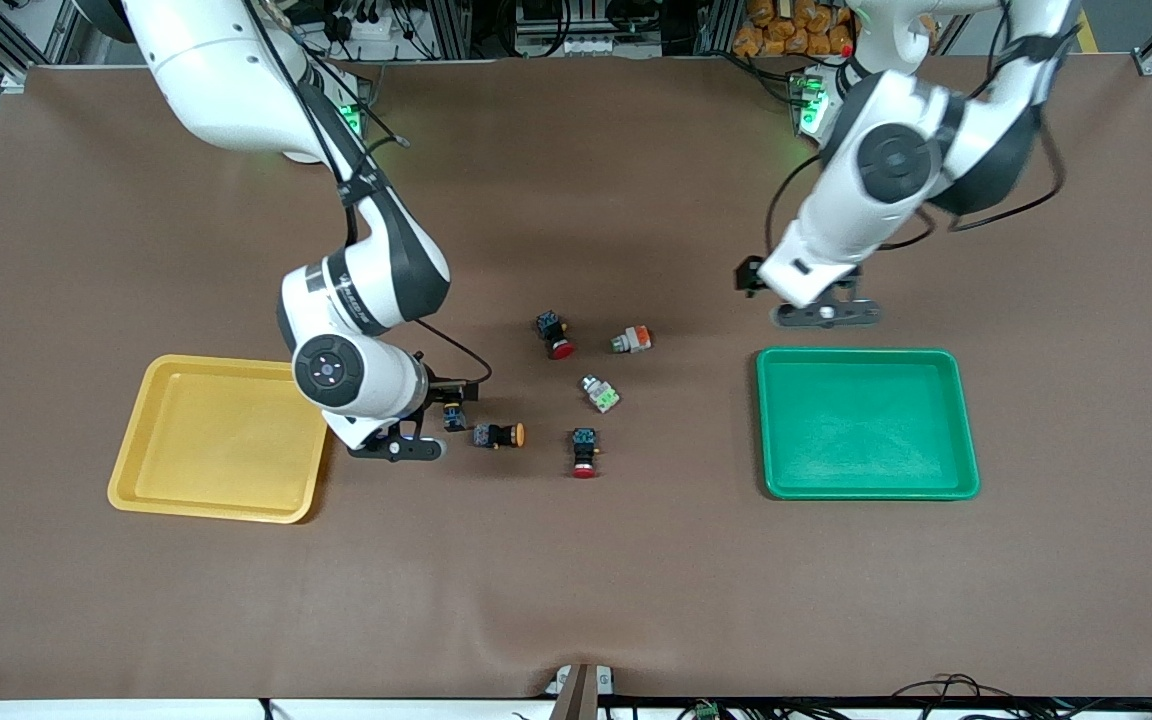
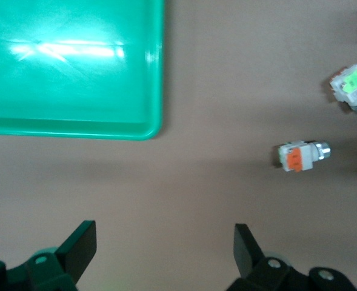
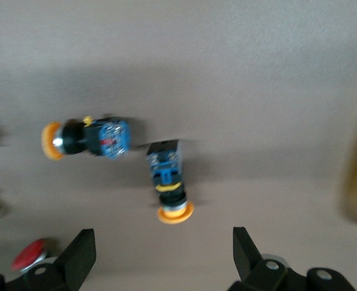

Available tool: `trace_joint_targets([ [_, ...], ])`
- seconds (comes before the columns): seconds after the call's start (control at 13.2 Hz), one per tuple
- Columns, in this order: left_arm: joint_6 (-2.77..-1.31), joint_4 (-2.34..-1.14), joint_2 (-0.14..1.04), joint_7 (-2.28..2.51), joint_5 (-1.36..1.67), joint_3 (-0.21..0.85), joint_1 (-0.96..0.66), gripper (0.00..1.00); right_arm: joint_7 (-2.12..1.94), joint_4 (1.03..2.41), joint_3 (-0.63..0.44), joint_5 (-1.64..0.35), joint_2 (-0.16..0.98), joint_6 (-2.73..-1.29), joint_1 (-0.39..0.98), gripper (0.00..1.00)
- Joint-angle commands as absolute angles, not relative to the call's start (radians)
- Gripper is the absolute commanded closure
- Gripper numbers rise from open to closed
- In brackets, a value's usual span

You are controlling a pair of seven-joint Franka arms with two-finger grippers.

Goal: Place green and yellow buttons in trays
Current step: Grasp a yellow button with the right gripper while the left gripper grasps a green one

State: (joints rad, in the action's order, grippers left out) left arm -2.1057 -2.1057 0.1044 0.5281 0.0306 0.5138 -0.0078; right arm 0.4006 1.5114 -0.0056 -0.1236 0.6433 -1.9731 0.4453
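Front view: two white Franka arms work over a brown tabletop (image 1: 576, 600) scattered with small push-button switches. The right gripper (image 1: 398, 447) hangs low beside the yellow tray (image 1: 136, 480), its jaws spread wide and empty, just over a black-bodied switch with an orange-yellow cap (image 1: 453, 415). A second yellow-capped switch (image 1: 498, 436) lies on its side just beside the first, toward the left arm's end. The right wrist view shows the same pair (image 3: 168, 182) (image 3: 87, 137) lying apart on the bare surface, with a red cap (image 3: 28, 254) at the frame's edge.

The left gripper (image 1: 828, 313) hovers over the tabletop next to the rim of the green tray (image 1: 966, 430), on the side toward the robots' bases, its jaws likewise wide apart and holding nothing. From the left wrist camera, a corner of the green tray (image 2: 154, 91) and two whitish switches show: one with an orange block (image 2: 300, 157), one with a light-green block (image 2: 354, 86).

In the front view those two whitish switches, orange (image 1: 631, 340) and green (image 1: 600, 393), lie between the trays, alongside two red-capped switches (image 1: 556, 335) (image 1: 584, 452). Both trays hold nothing. Lettering runs along a dark band on the right arm's wrist (image 1: 341, 290), but it is too small to read.
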Motion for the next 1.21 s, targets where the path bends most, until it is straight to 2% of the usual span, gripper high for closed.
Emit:
trace_joint_targets([
  [0.0,-2.216,-2.095,0.219,0.612,0.038,0.528,-0.053,0.00,0.396,1.525,-0.006,-0.063,0.676,-2.031,0.460,0.00],
  [0.15,-2.307,-2.085,0.299,0.705,0.032,0.523,-0.124,0.00,0.405,1.528,-0.005,-0.064,0.689,-2.036,0.460,0.00],
  [0.3,-2.385,-2.056,0.377,0.759,-0.001,0.522,-0.167,0.00,0.410,1.528,-0.006,-0.074,0.739,-2.103,0.463,0.00],
  [0.61,-2.393,-1.898,0.558,0.928,-0.159,0.520,-0.230,0.00,0.451,1.534,-0.005,-0.075,0.765,-2.131,0.492,0.00],
  [0.91,-2.393,-1.822,0.652,0.994,-0.233,0.508,-0.259,0.00,0.457,1.540,-0.006,-0.074,0.769,-2.144,0.486,0.00],
  [0.98,-2.393,-1.821,0.660,0.999,-0.244,0.503,-0.270,0.00,0.457,1.554,-0.006,-0.074,0.767,-2.166,0.491,0.35],
  [1.06,-2.393,-1.822,0.664,1.000,-0.253,0.488,-0.271,0.00,0.457,1.569,-0.006,-0.074,0.767,-2.192,0.491,0.75],
  [1.13,-2.393,-1.822,0.670,1.005,-0.255,0.485,-0.272,0.00,0.462,1.583,-0.006,-0.074,0.765,-2.212,0.489,1.00],
])
